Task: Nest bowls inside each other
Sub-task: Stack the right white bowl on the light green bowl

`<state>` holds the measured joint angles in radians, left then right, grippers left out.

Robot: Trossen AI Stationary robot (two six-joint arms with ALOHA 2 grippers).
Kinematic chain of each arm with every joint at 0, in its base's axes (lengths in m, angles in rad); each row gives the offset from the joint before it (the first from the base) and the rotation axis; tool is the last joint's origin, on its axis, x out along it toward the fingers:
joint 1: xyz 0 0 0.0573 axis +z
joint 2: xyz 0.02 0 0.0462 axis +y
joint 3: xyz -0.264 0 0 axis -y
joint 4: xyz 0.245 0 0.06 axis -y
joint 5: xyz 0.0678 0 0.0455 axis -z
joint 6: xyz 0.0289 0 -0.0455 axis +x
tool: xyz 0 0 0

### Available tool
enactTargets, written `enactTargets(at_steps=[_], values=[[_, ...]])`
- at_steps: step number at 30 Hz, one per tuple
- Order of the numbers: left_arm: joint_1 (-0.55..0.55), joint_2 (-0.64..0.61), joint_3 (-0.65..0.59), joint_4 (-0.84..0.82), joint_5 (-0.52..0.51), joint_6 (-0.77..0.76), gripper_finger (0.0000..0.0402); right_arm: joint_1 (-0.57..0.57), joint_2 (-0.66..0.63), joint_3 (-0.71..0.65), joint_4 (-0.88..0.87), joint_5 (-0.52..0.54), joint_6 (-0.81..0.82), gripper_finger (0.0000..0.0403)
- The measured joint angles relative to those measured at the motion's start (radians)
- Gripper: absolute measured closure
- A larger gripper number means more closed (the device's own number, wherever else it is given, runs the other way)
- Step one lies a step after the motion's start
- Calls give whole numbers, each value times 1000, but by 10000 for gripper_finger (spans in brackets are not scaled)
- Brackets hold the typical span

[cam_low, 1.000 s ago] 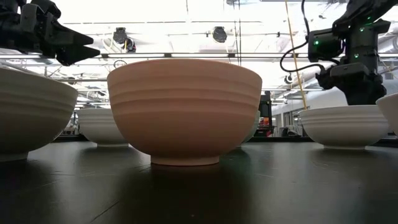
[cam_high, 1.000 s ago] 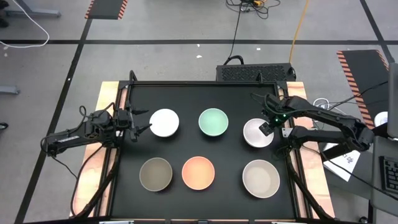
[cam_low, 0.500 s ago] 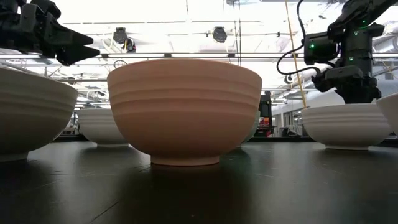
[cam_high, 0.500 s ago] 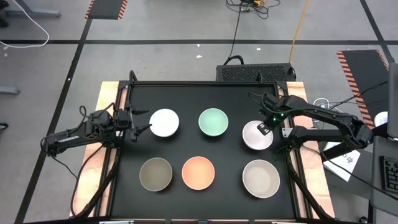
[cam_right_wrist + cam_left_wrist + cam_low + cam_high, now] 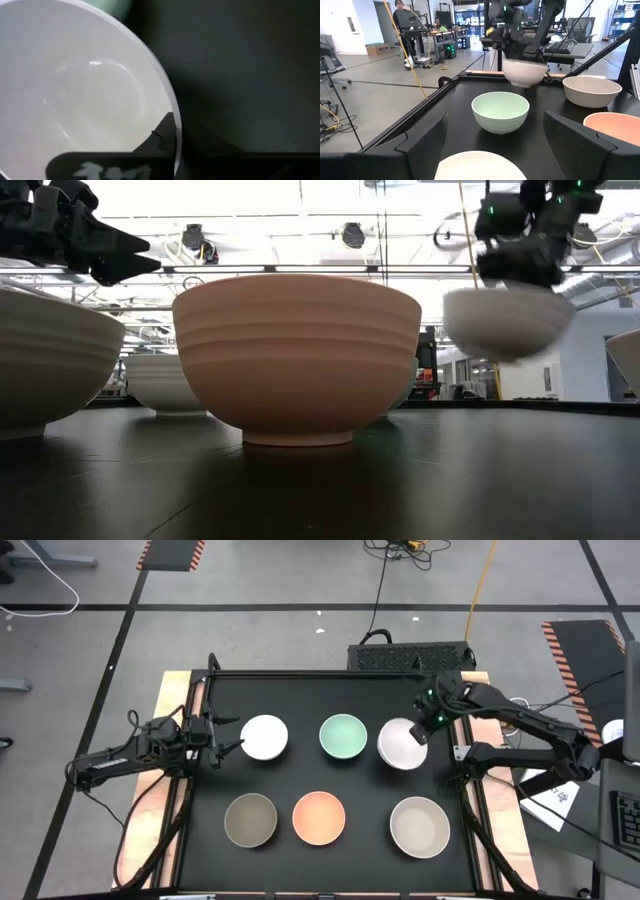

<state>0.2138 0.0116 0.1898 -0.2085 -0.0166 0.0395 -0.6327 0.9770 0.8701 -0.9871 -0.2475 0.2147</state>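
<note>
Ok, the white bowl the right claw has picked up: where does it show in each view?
High view: lifted white bowl, right of the mint bowl.
Low view: upper right, off the table.
Left wrist view: top centre, beyond the mint bowl.
Right wrist view: fills the left.
Shared landmark: the mint bowl.

Grey floor (image 5: 270, 635) crossed by black tape lines (image 5: 300, 608), with red-black hazard strips (image 5: 168, 554) at the edges. Yellow cable (image 5: 482, 580) trails away. Bright ceiling lights (image 5: 300, 210) overhead; desks (image 5: 427, 34) and a person (image 5: 400, 12) stand beyond.
</note>
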Motion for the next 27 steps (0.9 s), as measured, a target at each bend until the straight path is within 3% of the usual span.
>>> enactTargets(at_steps=[5,11,27], values=[[0,0,0,2,0,0,73,0,56,160,-4,1,-27,402],[0,0,0,3,0,-6,73,33,226,358,-90,-11,-73,402],[0,0,0,3,0,0,73,164,634,688,-98,-14,-148,402]])
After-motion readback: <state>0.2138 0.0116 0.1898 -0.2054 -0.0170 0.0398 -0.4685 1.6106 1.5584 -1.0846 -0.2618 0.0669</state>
